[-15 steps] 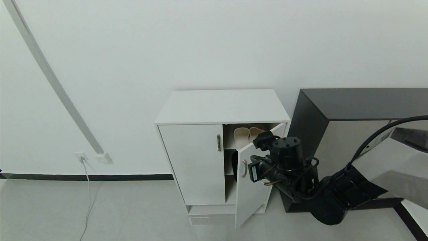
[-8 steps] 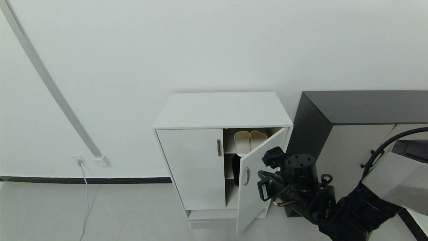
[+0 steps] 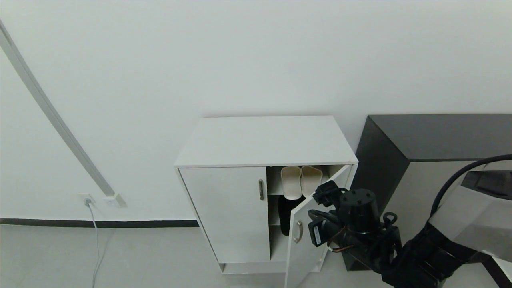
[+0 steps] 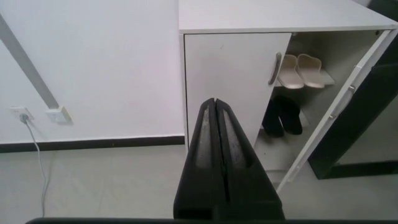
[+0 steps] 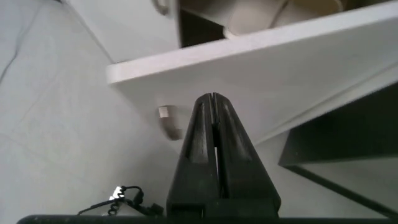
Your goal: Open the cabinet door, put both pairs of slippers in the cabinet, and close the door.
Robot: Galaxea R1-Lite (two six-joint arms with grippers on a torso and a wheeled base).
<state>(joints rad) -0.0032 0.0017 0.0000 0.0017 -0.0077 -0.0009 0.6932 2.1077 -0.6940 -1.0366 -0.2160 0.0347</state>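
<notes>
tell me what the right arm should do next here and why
Probably press the right gripper, jaws shut, against the outer face of the open door and swing it closed. Both the beige slippers and the black slippers already sit on shelves in the cabinet, and the door stands ajar, so closing it seems to be all that is left.

Home-like room, shoe cabinet (image 3: 264, 140), wall socket (image 3: 85, 198)
</notes>
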